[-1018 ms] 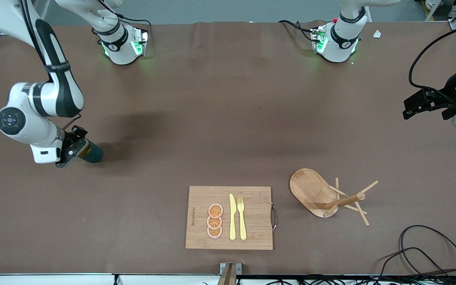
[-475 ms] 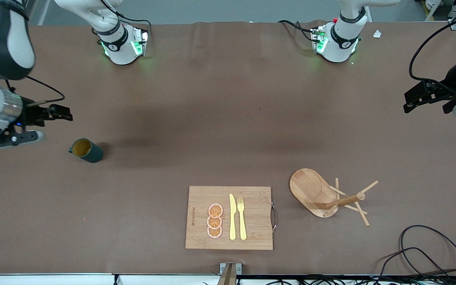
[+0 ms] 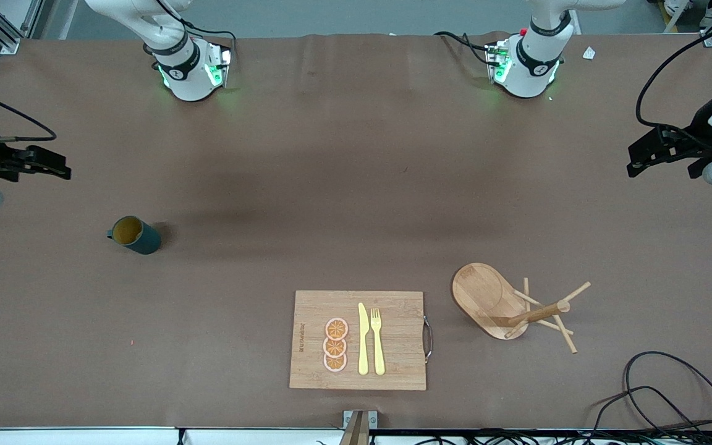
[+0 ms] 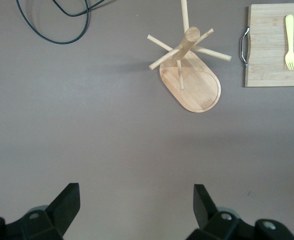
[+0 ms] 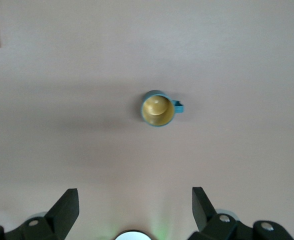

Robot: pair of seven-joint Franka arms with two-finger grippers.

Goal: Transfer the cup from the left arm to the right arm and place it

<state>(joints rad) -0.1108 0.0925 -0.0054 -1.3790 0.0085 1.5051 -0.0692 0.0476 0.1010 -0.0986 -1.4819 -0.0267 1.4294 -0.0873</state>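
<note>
The small dark teal ribbed mug (image 3: 135, 235) stands upright on the brown bench (image 3: 331, 185), likely light, rigid, best gripped across its rim; right pincer (image 3: 38, 164) and left pincer (image 3: 656, 151) hover wide, empty.

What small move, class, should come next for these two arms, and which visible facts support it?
Probably none beyond parking. The cup stands upright on the table toward the right arm's end, touched by nothing. The right gripper, jaws open and empty, is up over bare table near it. The left gripper waits open at its own end.

Teal cup (image 3: 136, 235) upright (yellowish inside) on table.
</note>
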